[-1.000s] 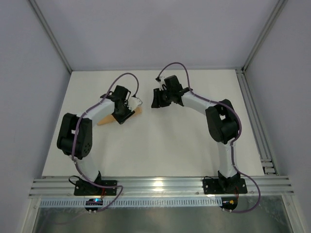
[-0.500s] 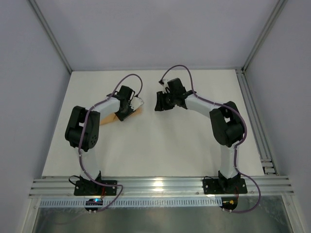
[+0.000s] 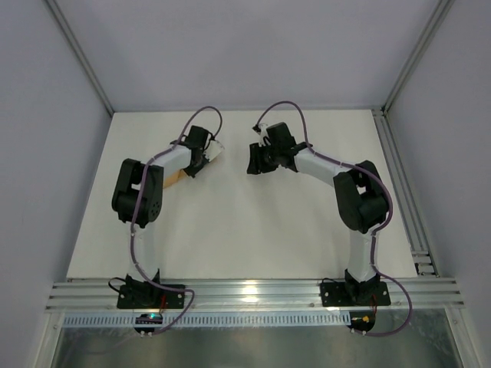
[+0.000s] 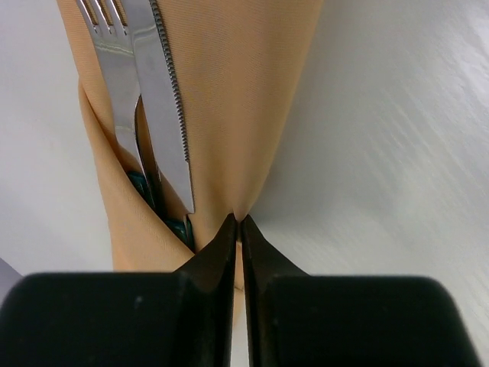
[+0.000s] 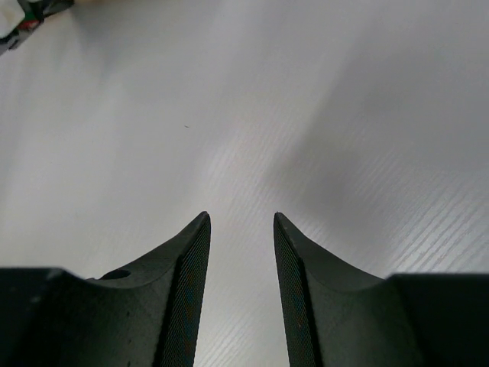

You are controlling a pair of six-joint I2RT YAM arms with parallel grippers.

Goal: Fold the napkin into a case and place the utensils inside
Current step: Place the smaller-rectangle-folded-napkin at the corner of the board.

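The case is a narrow folded strip of peach-orange napkin cloth lying on the white table. The fork and the knife sit in its pocket, silver ends sticking out and dark green handles tucked inside. My left gripper is shut on the case's cloth edge, right beside the knife. In the top view the left gripper covers most of the case. My right gripper is open and empty above bare table; in the top view it is right of the case, apart from it.
The white table is walled by grey panels on the left, right and back. An aluminium rail runs along the right edge. A bit of the left wrist shows in the right wrist view's top left corner.
My left arm has moved down and slightly back with the case held, and now hides most of the cloth. My right gripper has shifted slightly right.
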